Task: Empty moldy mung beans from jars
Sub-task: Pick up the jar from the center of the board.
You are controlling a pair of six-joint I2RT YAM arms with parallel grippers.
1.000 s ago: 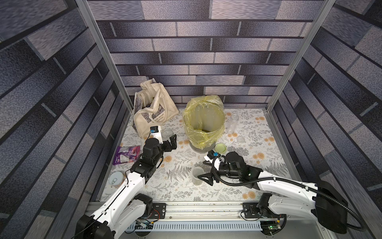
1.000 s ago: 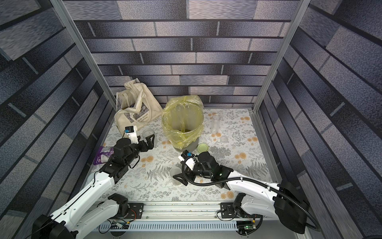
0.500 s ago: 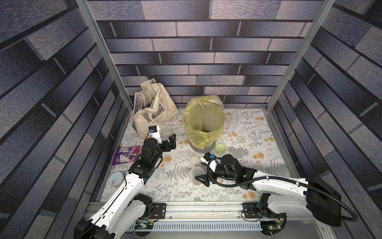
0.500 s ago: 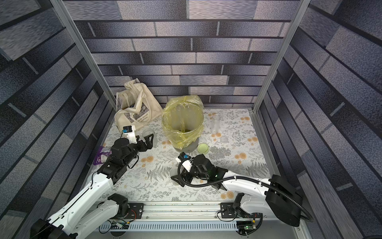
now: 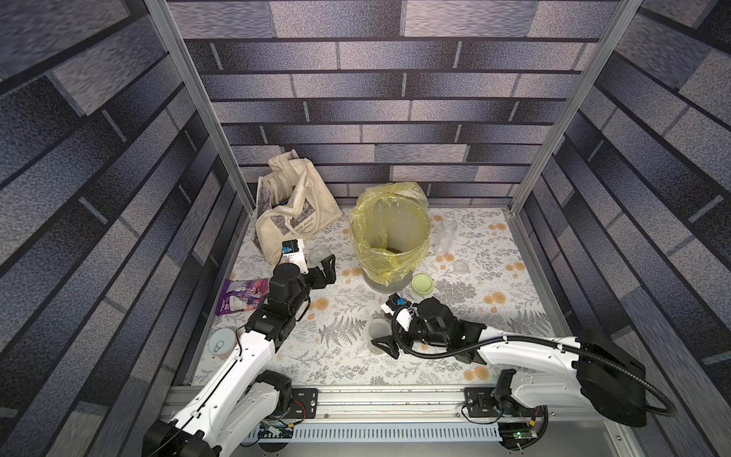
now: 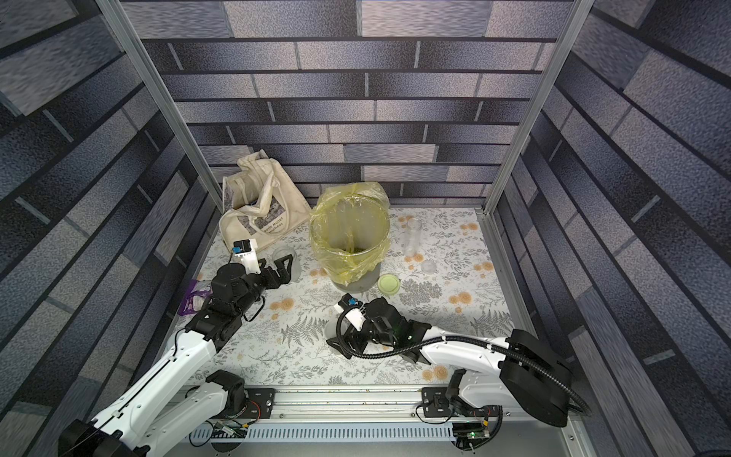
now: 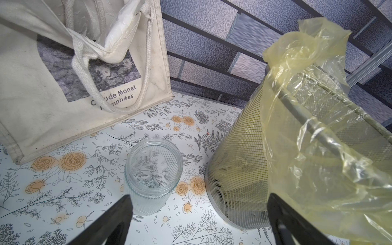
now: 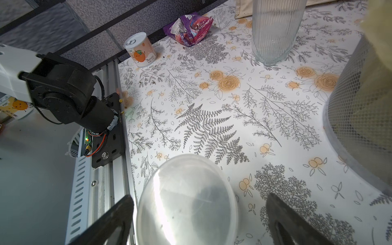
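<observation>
Nothing gripped, tipping looks done
Your left tool [image 7: 200, 197] gapes wide, holding nothing; the ribbed jar [image 7: 153, 178] stands upright, lidless and empty-looking just ahead, nearer one finger, parked beside the mesh bin [image 7: 239, 161] so a tip is short. Your right tool [image 8: 200, 198] straddles a clear jar [image 8: 186, 201] on the bench [image 8: 212, 95], a gap showing on one side, so no grip; its inside is hazy, can't tell if beans remain. In a top view the mung beans [image 5: 391, 249] show as dark grains at the bottom of the yellow liner [image 5: 379, 267]. The green lid [image 5: 422, 283] lies off by the bin base, the tall slim jar [image 5: 446, 236] upright beyond the bin, well apart from both tools
</observation>
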